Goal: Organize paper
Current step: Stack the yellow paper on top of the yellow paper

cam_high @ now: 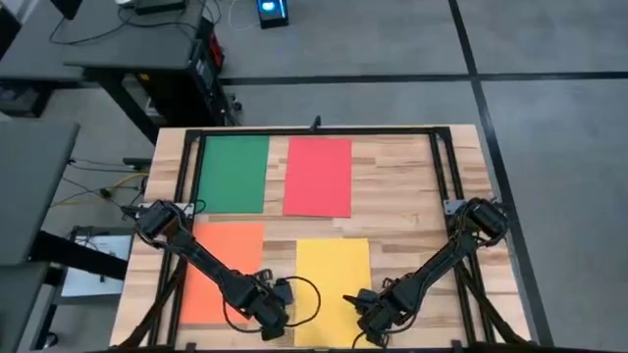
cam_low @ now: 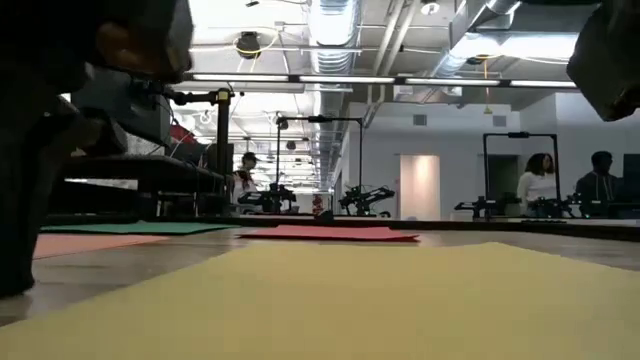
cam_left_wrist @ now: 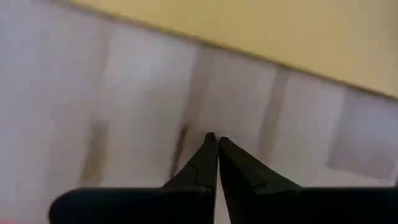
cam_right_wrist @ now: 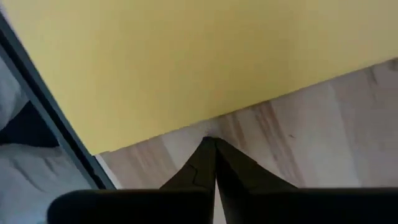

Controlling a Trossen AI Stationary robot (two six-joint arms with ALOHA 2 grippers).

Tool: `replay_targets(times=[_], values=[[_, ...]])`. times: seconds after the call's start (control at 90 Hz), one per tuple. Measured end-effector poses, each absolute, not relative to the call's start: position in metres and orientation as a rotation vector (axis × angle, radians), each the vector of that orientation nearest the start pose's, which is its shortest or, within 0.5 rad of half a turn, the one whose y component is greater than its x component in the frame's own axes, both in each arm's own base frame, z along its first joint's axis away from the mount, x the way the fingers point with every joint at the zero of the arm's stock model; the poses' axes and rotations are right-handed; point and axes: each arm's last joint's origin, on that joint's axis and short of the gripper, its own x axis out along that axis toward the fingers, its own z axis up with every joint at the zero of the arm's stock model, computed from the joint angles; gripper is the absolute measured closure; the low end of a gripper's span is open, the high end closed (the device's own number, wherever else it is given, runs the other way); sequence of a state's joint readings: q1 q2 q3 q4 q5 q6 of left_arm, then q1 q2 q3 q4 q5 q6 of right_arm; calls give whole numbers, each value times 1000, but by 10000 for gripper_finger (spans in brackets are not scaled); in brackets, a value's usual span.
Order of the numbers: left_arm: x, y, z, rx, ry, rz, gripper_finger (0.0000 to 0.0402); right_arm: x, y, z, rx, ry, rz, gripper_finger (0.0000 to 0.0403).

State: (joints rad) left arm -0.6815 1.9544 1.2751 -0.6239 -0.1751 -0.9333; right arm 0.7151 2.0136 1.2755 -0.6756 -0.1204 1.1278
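The risk I see is a sheet sliding or creasing if I push on it rather than lift its edge, since thin paper lies flat on the table (cam_high: 402,206). My left gripper (cam_high: 273,312) sits between the orange sheet (cam_high: 224,270) and the yellow sheet (cam_high: 332,284), fingers pressed together, holding nothing. My right gripper (cam_high: 371,316), also closed and empty, hovers just beside the yellow sheet's edge. The green sheet (cam_high: 234,174) and red sheet (cam_high: 318,176) lie farther back.

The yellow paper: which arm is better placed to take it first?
Probably the right. The right gripper, shut, sits at the yellow paper near corner; the left gripper, shut, is over bare wood beside it.
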Motion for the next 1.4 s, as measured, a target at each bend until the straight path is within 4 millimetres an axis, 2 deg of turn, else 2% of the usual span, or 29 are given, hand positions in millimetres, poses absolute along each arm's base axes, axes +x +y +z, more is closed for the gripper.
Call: replay_targets(times=[0.2,0.356,1.4], values=[[280,-224,170,-224,1187,262,402,285,237,125,483,1545,-136,403],[274,-226,176,-219,1165,271,402,292,230,125,493,1542,-124,403],[273,-229,178,-220,1153,269,402,328,192,128,525,1426,-80,403]])
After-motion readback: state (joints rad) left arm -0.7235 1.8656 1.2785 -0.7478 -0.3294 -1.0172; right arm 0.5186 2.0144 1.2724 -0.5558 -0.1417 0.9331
